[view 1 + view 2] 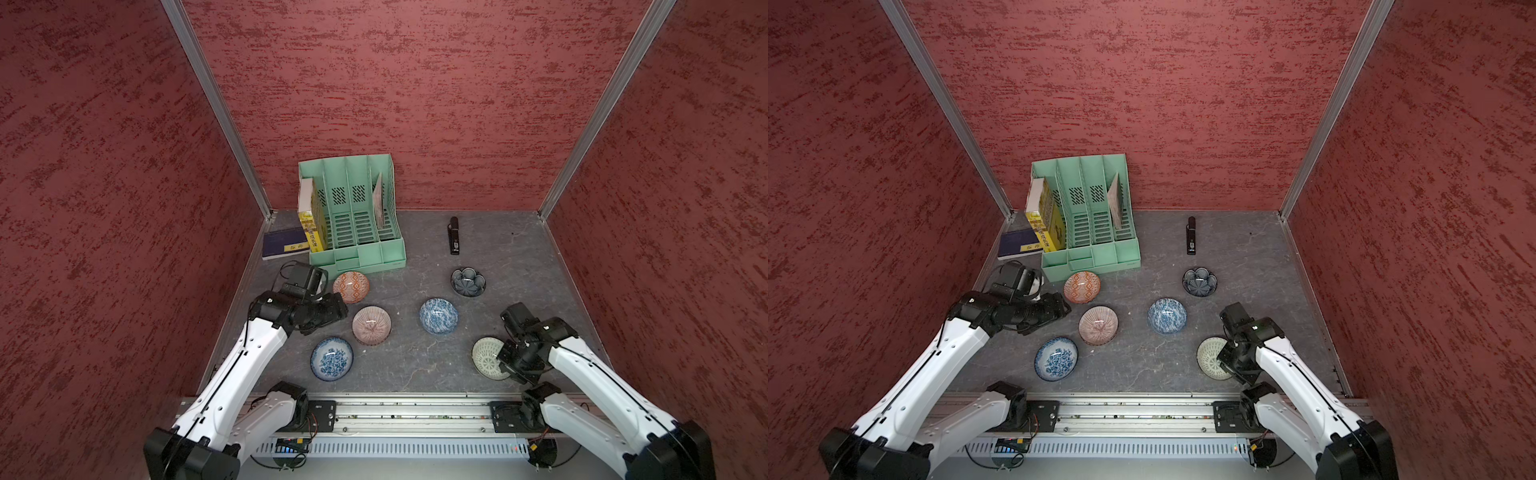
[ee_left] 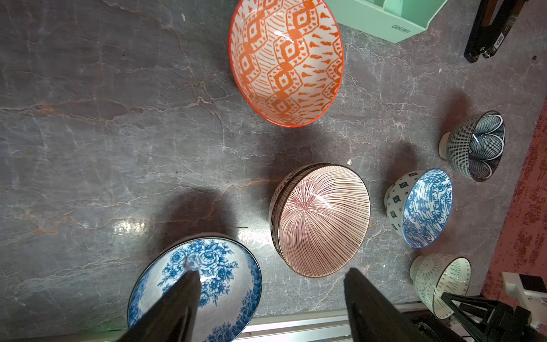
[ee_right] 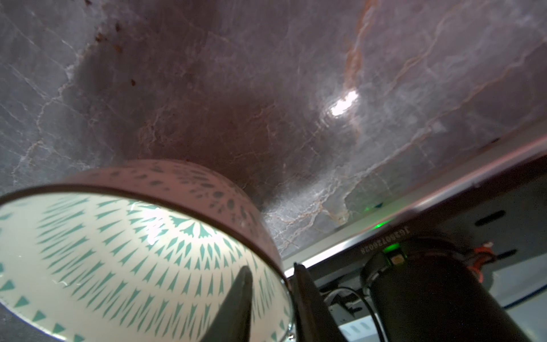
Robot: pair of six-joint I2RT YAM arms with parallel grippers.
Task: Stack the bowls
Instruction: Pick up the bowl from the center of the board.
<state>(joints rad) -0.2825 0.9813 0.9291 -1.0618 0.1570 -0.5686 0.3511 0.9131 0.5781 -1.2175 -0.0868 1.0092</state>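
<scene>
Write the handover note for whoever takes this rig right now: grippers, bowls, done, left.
Left gripper: open, empty, hovering between the near blue floral bowl and the striped bowl.
Right gripper: jaws straddle the rim of the green bowl; clamped or not, unclear.
Done: striped bowl seems nested in a second bowl.
Single on the table: orange bowl, other blue bowl, dark petal bowl.
Left: stack everything into one pile.
</scene>
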